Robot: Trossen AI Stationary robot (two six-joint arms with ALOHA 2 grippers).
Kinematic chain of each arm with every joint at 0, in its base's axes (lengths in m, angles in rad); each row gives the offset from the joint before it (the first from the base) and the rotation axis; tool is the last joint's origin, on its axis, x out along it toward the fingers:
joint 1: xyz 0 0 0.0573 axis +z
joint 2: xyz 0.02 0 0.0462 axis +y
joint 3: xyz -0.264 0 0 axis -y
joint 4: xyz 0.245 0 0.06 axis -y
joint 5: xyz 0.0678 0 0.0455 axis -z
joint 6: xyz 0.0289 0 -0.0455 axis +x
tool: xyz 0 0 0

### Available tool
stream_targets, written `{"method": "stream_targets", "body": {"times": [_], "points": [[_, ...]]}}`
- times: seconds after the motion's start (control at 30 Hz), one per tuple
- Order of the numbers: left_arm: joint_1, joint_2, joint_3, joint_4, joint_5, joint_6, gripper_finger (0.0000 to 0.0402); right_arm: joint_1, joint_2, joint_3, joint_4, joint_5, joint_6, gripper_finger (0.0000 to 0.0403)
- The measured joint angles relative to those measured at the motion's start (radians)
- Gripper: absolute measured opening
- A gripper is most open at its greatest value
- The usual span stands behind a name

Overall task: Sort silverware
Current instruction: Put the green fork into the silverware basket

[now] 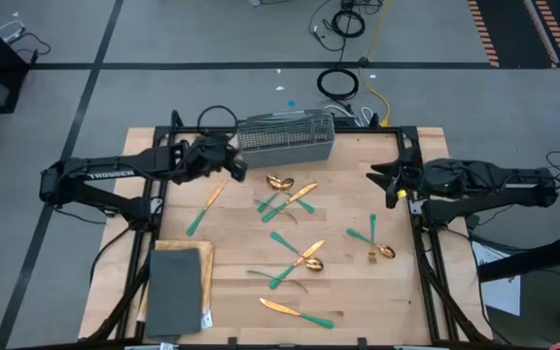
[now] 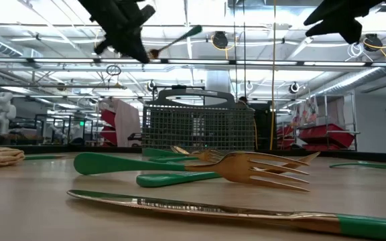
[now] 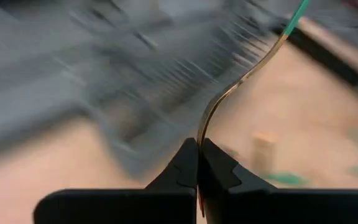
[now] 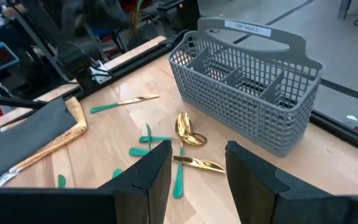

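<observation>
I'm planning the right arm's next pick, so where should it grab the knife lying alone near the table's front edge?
Grip the knife across its thin teal handle, coming straight down from above: it lies flat, apart from other pieces, leaving room either side. The right tool is open; the left tool holds another piece.

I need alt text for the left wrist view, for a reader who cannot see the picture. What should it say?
The left gripper is shut on the gold head of a utensil, whose curved neck rises to a teal handle. Behind it lie a blurred grey mesh basket and the wooden table.
</observation>
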Motion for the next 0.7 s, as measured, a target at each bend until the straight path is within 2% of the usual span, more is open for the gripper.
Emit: {"method": "stream_targets", "body": {"times": [0.1,0.2,0.33,0.4,0.5,0.7], "points": [[0.003,-0.001,0.061,-0.078,-0.263,0.187,0.0002,0.0,0.017,0.0,0.022,-0.002,0.0,0.0141],[0.002,-0.001,0.111,-0.07,-0.489,0.454,0.0002,0.0,0.028,0.0,0.038,-0.003,0.0,0.0141],[0.017,-0.001,0.134,0.013,-0.685,0.903,0.0002,0.0,0.034,0.0,0.037,-0.003,0.0,0.0141],[0.03,-0.001,0.134,0.038,-0.709,1.132,0.0002,0.0,0.034,0.0,0.037,-0.003,0.0,0.0141],[0.048,0.001,0.131,0.041,-0.704,1.378,0.0002,0.0,0.033,0.0,0.037,-0.003,0.0,0.0141],[0.066,0.054,0.129,0.039,-0.692,1.623,0.0002,0.0,0.033,0.0,0.043,-0.003,0.02,0.0141]]}}
